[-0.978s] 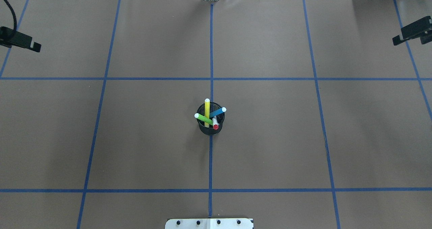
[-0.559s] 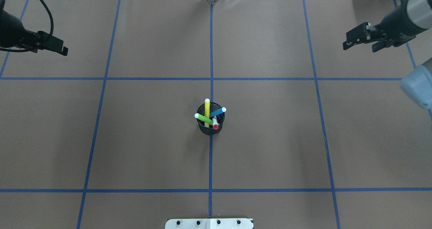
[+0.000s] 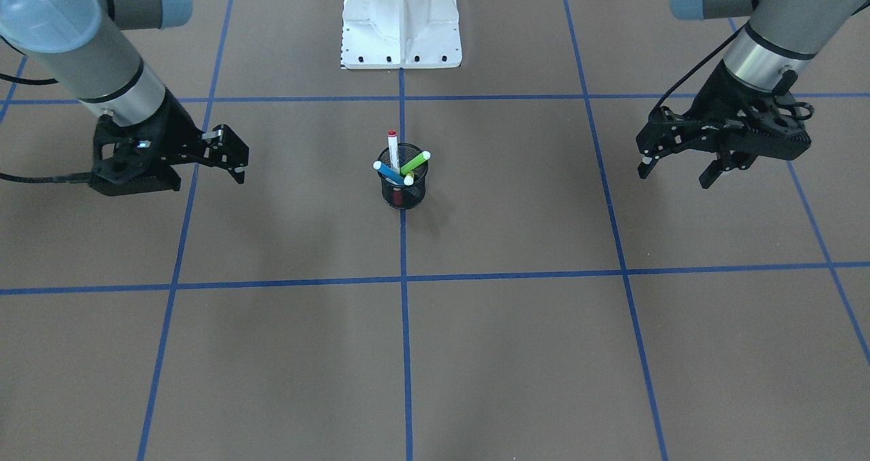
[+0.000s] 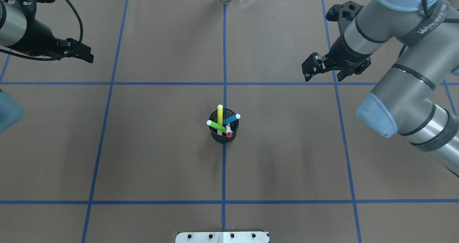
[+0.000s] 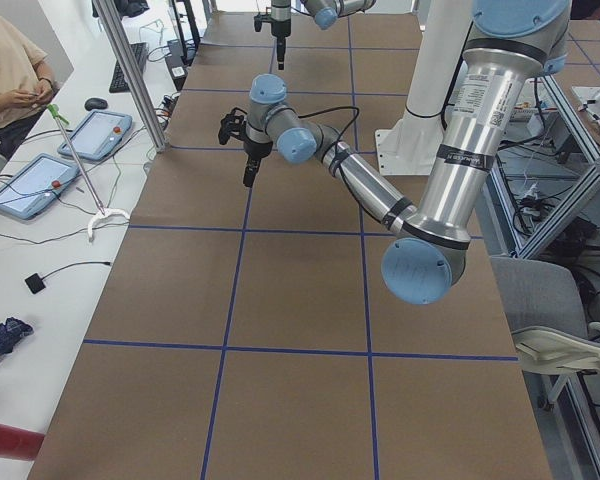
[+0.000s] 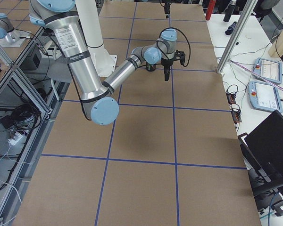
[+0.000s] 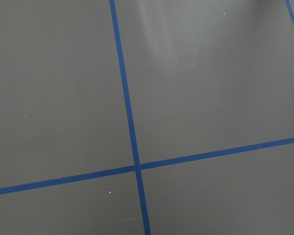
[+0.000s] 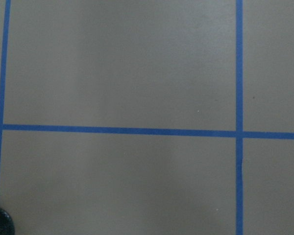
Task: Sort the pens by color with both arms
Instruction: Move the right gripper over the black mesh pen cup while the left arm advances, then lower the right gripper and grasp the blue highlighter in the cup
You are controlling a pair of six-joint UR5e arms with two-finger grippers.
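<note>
- While both pairs of jaws stand apart and hold nothing, the left gripper [image 3: 673, 175] hangs well off to one side of the black mesh cup [image 3: 404, 192], and the right gripper [image 3: 241, 165] well off to the other.
- All 4 pens [image 4: 219, 119] lean inside that cup.

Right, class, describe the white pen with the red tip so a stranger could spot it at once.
On the brown paper-covered table crossed by blue tape lines, find the black mesh cup on the centre line. Inside it, take the white pen with the red tip; the green pen, blue pen and yellow pen beside it have coloured barrels.
</note>
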